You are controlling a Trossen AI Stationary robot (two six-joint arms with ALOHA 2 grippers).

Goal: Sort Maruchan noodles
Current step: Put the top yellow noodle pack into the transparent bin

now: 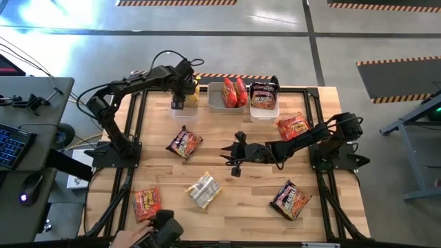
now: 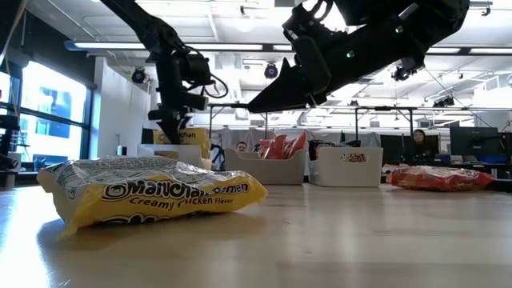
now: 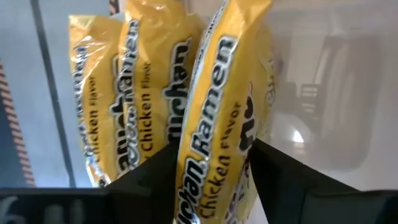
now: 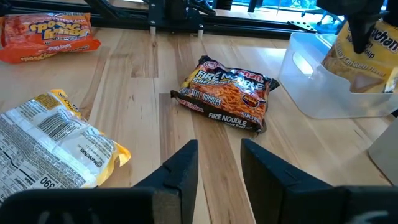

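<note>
My left gripper (image 1: 183, 95) is at the far left clear tub (image 1: 187, 110), shut on a yellow Maruchan packet (image 3: 217, 112). Two more yellow packets (image 3: 118, 93) stand on edge in that tub. My right gripper (image 1: 231, 152) hovers open and empty over the middle of the table, pointing toward its left edge. In front of it a dark Fire Noodle packet (image 4: 227, 93) lies flat on the wood. A yellow packet (image 1: 204, 190), an orange one (image 1: 147, 203), a red-orange one (image 1: 293, 126) and a dark one (image 1: 291, 200) also lie on the table. My left gripper pinches the yellow packet between its two fingers (image 3: 152, 177), one on each flat face (image 3: 214, 165). The fingers come from above, pointing down into the tub. The packet stands on edge beside the two others. Whether its lower end rests on the tub floor does not show.
The middle tub (image 1: 231, 105) holds red packets and the right tub (image 1: 264, 110) a dark one, all along the far edge. The dark frame rails (image 1: 134, 131) run along the table's sides. Bare wood lies between the loose packets.
</note>
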